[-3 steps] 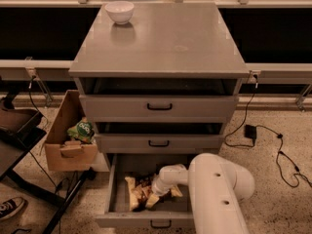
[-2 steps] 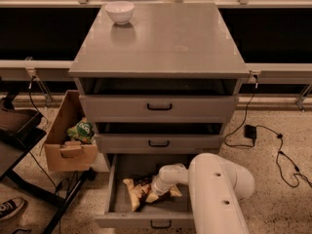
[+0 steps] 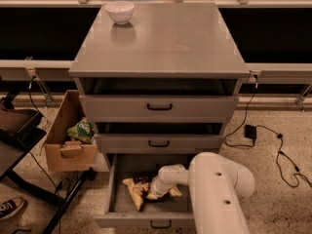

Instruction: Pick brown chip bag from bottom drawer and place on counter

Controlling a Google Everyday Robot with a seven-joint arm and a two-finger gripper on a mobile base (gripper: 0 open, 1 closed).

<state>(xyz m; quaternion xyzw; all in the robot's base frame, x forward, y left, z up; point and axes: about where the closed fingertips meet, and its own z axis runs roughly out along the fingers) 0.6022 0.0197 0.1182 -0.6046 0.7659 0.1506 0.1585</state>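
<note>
The bottom drawer (image 3: 114, 189) is pulled out, its black handle (image 3: 161, 224) at the front. The brown chip bag (image 3: 135, 189), dark with cream-yellow edges, lies crumpled inside it, left of the middle. My gripper (image 3: 155, 191) reaches down into the drawer at the end of the white arm (image 3: 214, 189) and rests against the bag's right part, hiding some of it. A cream corner of the bag shows to the gripper's right. The grey counter (image 3: 165, 38) tops the cabinet above.
A white bowl (image 3: 119, 11) stands at the counter's back left. The two upper drawers (image 3: 158, 107) are slightly open. A cardboard box (image 3: 66, 140) holding a green bag (image 3: 82, 130) sits on the floor to the left. Cables (image 3: 273, 140) run along the floor to the right.
The bag's left side has turned and crumpled a little in the drawer, and my gripper has stayed against it. The gripper has closed; everything else is as before.
</note>
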